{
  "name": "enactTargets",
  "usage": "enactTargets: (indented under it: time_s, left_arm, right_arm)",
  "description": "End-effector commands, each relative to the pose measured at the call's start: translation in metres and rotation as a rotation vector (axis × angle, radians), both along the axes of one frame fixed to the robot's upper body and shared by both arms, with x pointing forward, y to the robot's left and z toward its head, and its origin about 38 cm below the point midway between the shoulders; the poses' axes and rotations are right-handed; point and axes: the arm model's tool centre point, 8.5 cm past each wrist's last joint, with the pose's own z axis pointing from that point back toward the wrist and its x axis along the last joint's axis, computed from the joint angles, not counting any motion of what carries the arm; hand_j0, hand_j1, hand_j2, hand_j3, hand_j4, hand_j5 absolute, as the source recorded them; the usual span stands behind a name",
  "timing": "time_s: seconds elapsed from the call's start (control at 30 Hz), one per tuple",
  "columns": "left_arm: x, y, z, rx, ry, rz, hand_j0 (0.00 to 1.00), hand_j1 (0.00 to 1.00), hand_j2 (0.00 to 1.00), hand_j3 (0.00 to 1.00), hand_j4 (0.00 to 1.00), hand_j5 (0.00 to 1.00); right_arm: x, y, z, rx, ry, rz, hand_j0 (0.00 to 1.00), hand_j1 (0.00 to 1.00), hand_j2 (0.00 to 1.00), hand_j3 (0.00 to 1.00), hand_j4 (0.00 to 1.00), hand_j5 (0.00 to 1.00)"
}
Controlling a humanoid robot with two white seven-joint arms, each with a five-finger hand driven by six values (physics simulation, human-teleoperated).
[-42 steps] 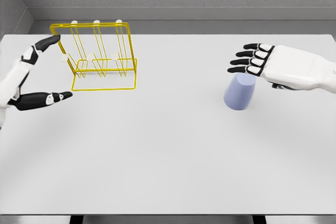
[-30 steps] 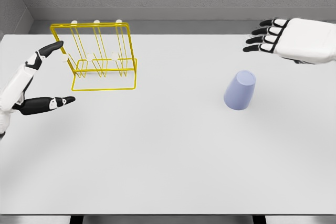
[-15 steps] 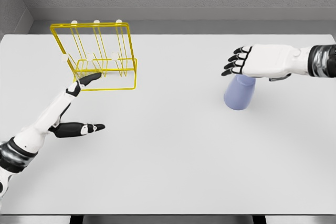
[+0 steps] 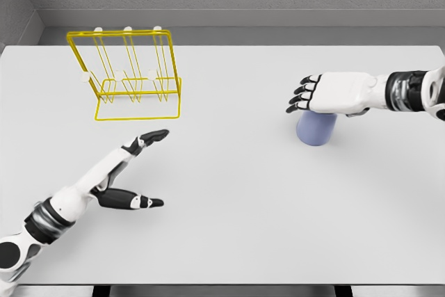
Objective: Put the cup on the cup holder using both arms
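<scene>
Your lavender cup (image 4: 316, 129) stands upside down on the white table (image 4: 229, 213), right of centre in the frame, its upper part covered by the right hand (image 4: 332, 93). That hand lies palm-down over the cup, its dark-tipped fingers (image 4: 300, 97) stretched toward the left and spread, not wrapped round the cup's wall. Whether the palm actually rests on the cup's upturned base you cannot tell from this angle, since the hand hides the contact. The right forearm runs off the right edge of the frame.

Well apart, in the upper left, the yellow wire cup holder (image 4: 131, 74) stands upright on the table with its white-tipped pegs along the top rail.

Your left hand (image 4: 124, 179) sits in the lower left, below the holder and clear of it, fingers loose and splayed, thumb and forefinger wide apart, holding nothing.
</scene>
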Motion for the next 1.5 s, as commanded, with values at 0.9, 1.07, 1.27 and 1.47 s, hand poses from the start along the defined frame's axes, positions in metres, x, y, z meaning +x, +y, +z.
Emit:
enactTargets:
  time_s: [0.9, 1.07, 1.27, 1.47]
  left_arm:
    - [0.037, -0.004, -0.030, -0.024, 0.354, 0.052, 1.00, 1.00, 1.00, 1.00, 1.00, 1.00]
    - [0.037, -0.006, -0.031, -0.028, 0.354, 0.049, 1.00, 1.00, 1.00, 1.00, 1.00, 1.00]
    - [0.039, -0.005, -0.029, -0.028, 0.350, 0.050, 1.00, 1.00, 1.00, 1.00, 1.00, 1.00]
    - [0.040, -0.009, -0.032, -0.022, 0.366, 0.052, 1.00, 1.00, 1.00, 1.00, 1.00, 1.00]
  right_arm:
    - [0.002, 0.003, -0.005, -0.013, 0.008, 0.003, 0.64, 0.64, 0.64, 0.64, 0.64, 0.64]
    - [-0.004, 0.010, 0.007, -0.010, -0.020, 0.038, 0.62, 0.62, 0.62, 0.62, 0.62, 0.62]
    - [-0.019, 0.024, 0.025, -0.006, -0.076, 0.105, 0.57, 0.57, 0.57, 0.57, 0.57, 0.57]
    - [-0.034, 0.042, 0.033, 0.012, -0.100, 0.176, 0.57, 0.57, 0.57, 0.57, 0.57, 0.57]
